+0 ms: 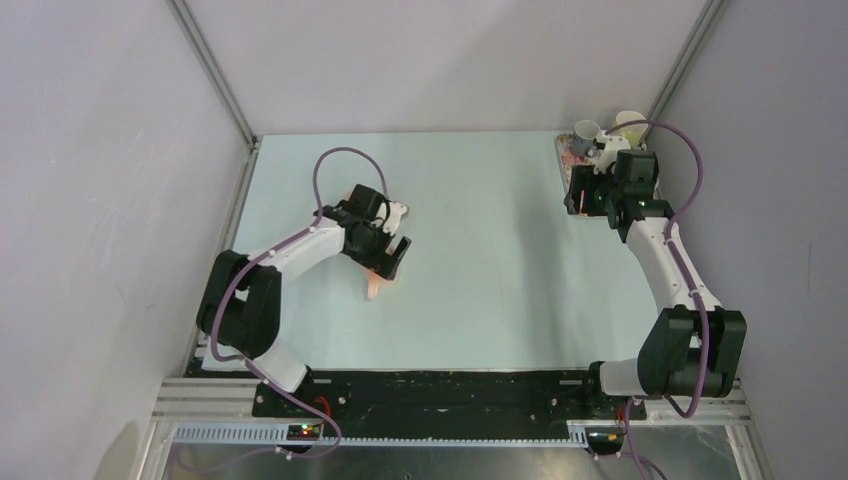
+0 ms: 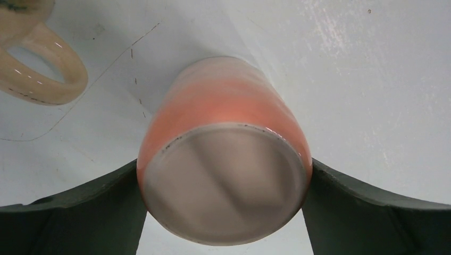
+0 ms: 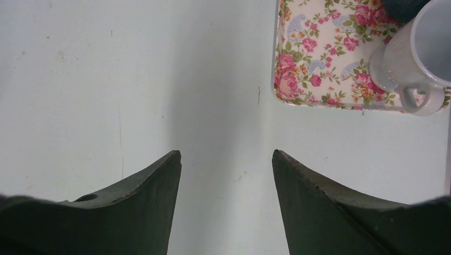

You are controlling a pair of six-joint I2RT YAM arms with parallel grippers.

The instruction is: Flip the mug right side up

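— Coral mug [image 2: 223, 95] righted yet?
— Not yet. Sits on the table [image 2: 372, 79], closed base toward the wrist camera, mouth turned away. Straddled by the left pincer [image 2: 224, 163], spread to full width; real grip impossible to confirm.
— And rightward?
— Right pincer [image 3: 226, 159] half spread, holding nothing, near the floral tray [image 3: 319, 53]. Clamp, flip and set-down all remaining, by the look of it.
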